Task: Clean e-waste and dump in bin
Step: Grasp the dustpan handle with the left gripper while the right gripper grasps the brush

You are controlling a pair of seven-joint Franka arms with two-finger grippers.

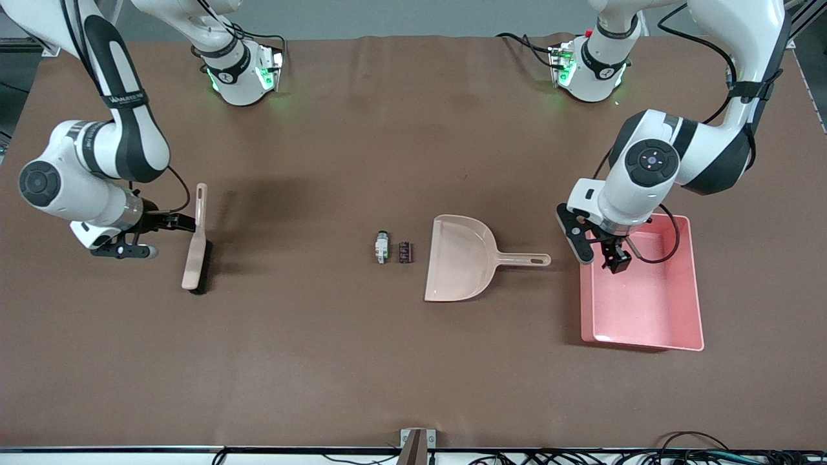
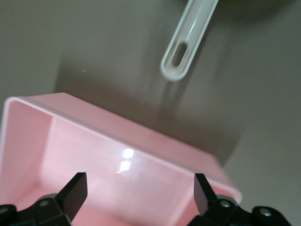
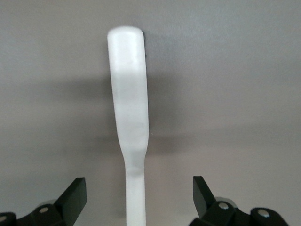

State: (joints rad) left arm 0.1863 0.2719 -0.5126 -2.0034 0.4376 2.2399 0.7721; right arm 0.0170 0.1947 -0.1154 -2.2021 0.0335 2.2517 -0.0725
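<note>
The e-waste lies mid-table: a white-grey piece with green bits [image 1: 382, 247] and, close beside it, a dark cylinder-like piece [image 1: 405, 252]. Just toward the left arm's end rests a beige dustpan [image 1: 460, 258], its mouth facing them and its handle [image 2: 185, 43] pointing at the pink bin [image 1: 646, 303] [image 2: 113, 136]. My left gripper [image 1: 597, 252] [image 2: 140, 188] hangs open and empty over the bin's corner closest to the dustpan. A beige brush [image 1: 195, 240] [image 3: 129, 113] lies toward the right arm's end. My right gripper [image 1: 169, 226] [image 3: 139, 193] is open, its fingers well above the brush's handle without touching it.
The brown tabletop [image 1: 310, 349] stretches wide around everything. Both robot bases [image 1: 242, 74] stand along the table's edge farthest from the front camera. Cables run along the edge nearest that camera.
</note>
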